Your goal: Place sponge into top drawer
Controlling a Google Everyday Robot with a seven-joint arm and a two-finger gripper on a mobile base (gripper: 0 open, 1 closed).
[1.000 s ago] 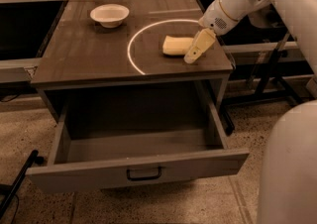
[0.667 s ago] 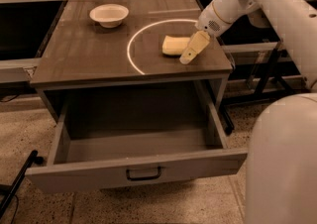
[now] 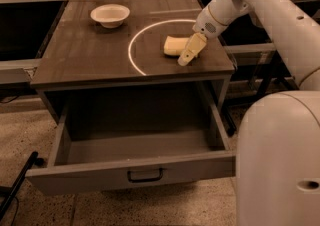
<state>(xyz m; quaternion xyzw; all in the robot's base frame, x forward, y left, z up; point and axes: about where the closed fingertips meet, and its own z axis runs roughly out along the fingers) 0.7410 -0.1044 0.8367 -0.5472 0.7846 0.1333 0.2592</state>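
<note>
The pale yellow sponge [image 3: 173, 46] lies on the dark cabinet top [image 3: 90, 55], inside a white circle mark at the right. My gripper [image 3: 190, 51] hangs from the white arm just right of the sponge, its tip over the sponge's right end. The top drawer [image 3: 135, 172] is pulled fully open below the cabinet top. Its inside shows nothing in it, and a small dark handle [image 3: 145, 175] sits at the centre of its front panel.
A white bowl [image 3: 110, 15] stands at the back left of the cabinet top. The robot's white body [image 3: 280, 160] fills the lower right. Dark table frames stand to the left and right, and a black bar [image 3: 15, 187] lies on the floor at lower left.
My gripper has moved a little left and closer to the sponge. The sponge, bowl and drawer have not moved.
</note>
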